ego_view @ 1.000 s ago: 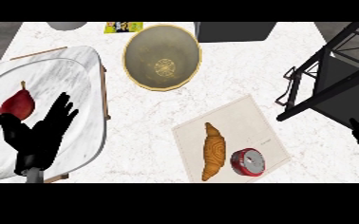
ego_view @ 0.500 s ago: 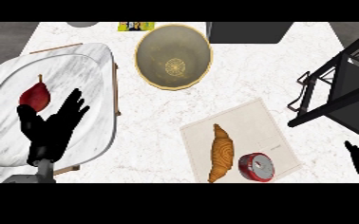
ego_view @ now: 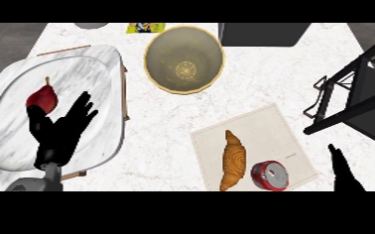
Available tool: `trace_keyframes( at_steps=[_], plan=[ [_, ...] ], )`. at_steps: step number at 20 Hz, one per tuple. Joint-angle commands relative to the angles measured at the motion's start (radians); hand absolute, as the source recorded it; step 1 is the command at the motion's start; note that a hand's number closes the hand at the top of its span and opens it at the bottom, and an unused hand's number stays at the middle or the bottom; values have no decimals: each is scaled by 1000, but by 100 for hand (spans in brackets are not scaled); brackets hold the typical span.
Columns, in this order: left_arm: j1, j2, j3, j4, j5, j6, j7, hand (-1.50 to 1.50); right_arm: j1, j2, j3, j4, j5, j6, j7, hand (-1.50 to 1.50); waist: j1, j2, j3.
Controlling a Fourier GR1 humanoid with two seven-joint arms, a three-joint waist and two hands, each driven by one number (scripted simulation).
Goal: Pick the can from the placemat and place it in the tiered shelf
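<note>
We are at the very start: nothing of the task looks done yet. The marble counter (ego_view: pixel 168 124) carries everything. At its left lies a big oval plate (ego_view: pixel 102 79) holding a red pear (ego_view: pixel 42 98), and our left hand (ego_view: pixel 62 131) hangs over that plate with fingers spread and straight, holding nothing. At the right edge stands the dark tiered shelf (ego_view: pixel 344 104), where the can has to end up; we see nothing of ours in it so far.

Toward the top middle sits a wide tan bowl (ego_view: pixel 183 59). Below it, the pale placemat (ego_view: pixel 256 146) bears a croissant (ego_view: pixel 233 159) and, just beside it at the mat's lower edge, the red can (ego_view: pixel 270 175), untouched.

Our right hand (ego_view: pixel 341 171) shows only as a dark sliver at the lower right, near the can but apart from it; we cannot tell how its fingers stand. Reaching, gripping, lifting and shelving all remain.
</note>
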Motion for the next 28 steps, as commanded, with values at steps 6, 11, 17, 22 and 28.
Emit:
trace_keyframes(
  at_steps=[6,11,17,22,28],
  plan=[
    [-4,-25,-9,79,-21,-1,13,0,-125,220,0,158,191,118,250,-150,-9,6,-5],
    [-14,-45,-13,92,-33,9,32,0,-127,315,-26,243,266,85,152,-150,-17,4,-3],
    [41,-19,11,33,-20,-38,21,0,-179,412,-88,371,302,88,64,-150,-7,3,-2],
    [40,19,62,57,20,-98,2,0,-158,416,-38,404,180,249,-47,150,4,7,-3],
    [-1,-71,6,16,-72,23,70,0,-152,470,3,375,252,207,-80,150,-13,2,-2]
  ],
)
